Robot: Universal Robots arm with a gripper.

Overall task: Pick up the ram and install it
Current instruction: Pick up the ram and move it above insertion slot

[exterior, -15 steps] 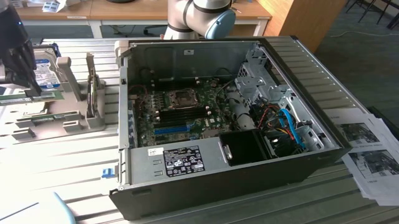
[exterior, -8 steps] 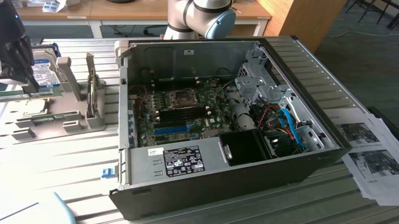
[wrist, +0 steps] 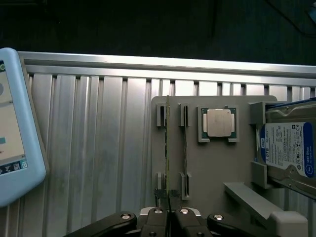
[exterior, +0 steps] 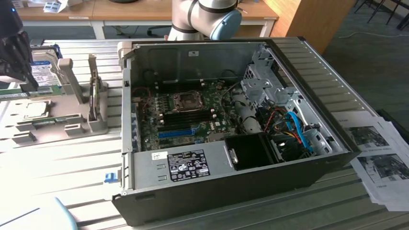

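**bench_lurker:** So where's it at? I see the table [exterior: 70, 163] with the open computer case [exterior: 223, 191] on it, and the gray holder [wrist: 217, 168] beside the case.

**ur_tinkerer:** Yeah, everything hangs off that holder. The hard drive [wrist: 291, 148] is parked at one end of it. The processor chip [wrist: 218, 122] lies flat in a pocket next to the drive. The ram [wrist: 168, 143] is held on edge above the holder's clips, on the far side of the chip from the drive. The hand [wrist: 168, 202] is squeezed down narrow, pinching the ram's middle with a finger on each face.

**bench_lurker:** Good place to grab?

**ur_tinkerer:** I'd say so. It's probably a light, stiff little board, but thin, so twisting could crack it. The flat faces give decent grip, and holding near the middle should keep it from levering much. It's clear of the clips.
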